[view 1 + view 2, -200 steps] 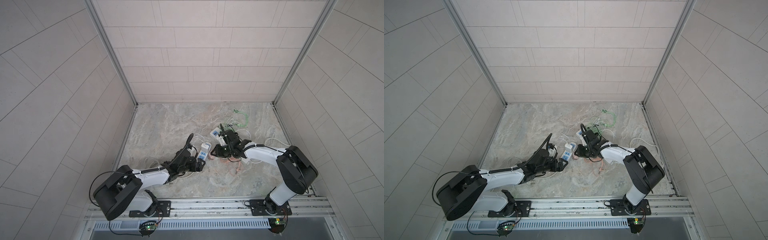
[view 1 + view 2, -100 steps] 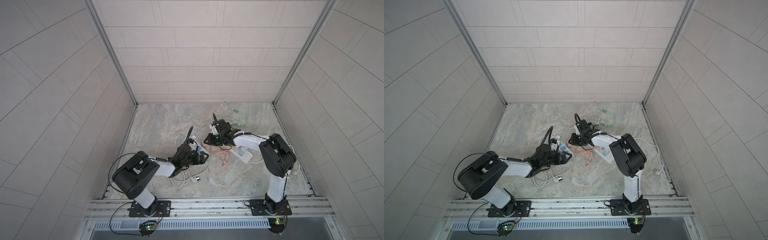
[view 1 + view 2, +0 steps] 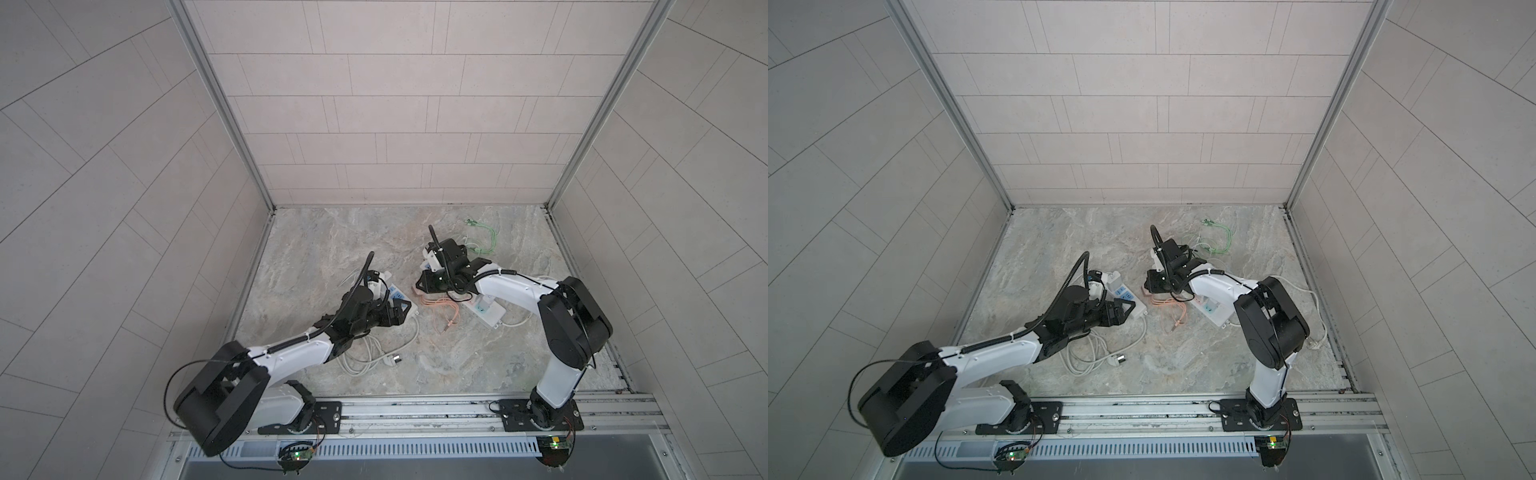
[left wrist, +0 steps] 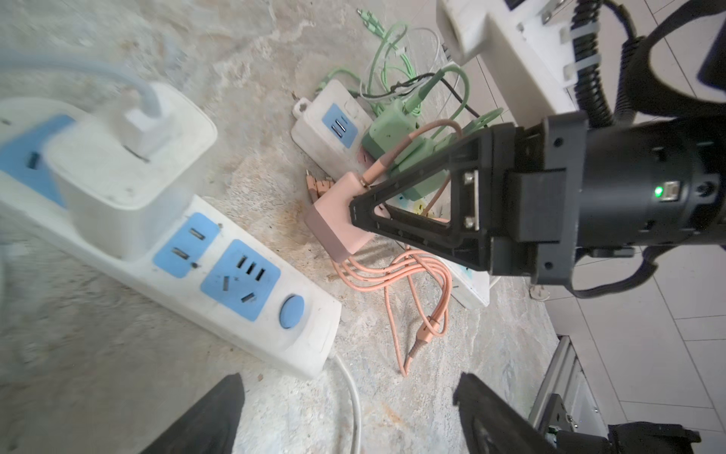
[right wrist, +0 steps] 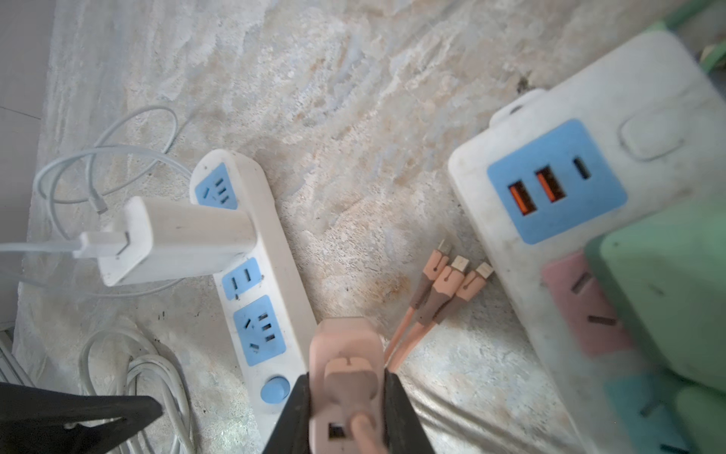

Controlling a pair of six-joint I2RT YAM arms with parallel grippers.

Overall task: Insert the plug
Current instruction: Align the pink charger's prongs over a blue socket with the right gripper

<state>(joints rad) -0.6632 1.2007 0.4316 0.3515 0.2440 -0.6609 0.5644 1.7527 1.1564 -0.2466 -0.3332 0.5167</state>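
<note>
My right gripper point(image 5: 345, 377) is shut on the pink plug point(image 5: 345, 353), a pink charger block with pink cables point(image 4: 424, 298) trailing from it. In the left wrist view the pink plug point(image 4: 338, 228) hangs just above the floor, right of the white power strip's point(image 4: 314, 334) blue switch end; its prongs are hidden. A white charger point(image 4: 118, 184) sits in that strip. My left gripper point(image 4: 347, 387) is open and empty, low by the strip's cord end. In both top views the left gripper point(image 3: 405, 313) and right gripper point(image 3: 422, 284) are close together.
A second white power strip point(image 5: 628, 78) with USB ports lies close by, a green charger point(image 5: 668, 283) plugged into it. Loose pink cable ends point(image 5: 448, 283) lie between the strips. A green cable point(image 3: 484, 239) lies farther back, and a coiled white cord point(image 3: 374, 353) lies near my left arm.
My right gripper, still shut on the pink plug, has shifted slightly back and left. The left gripper has stayed open near the strip's end while its arm changed posture.
</note>
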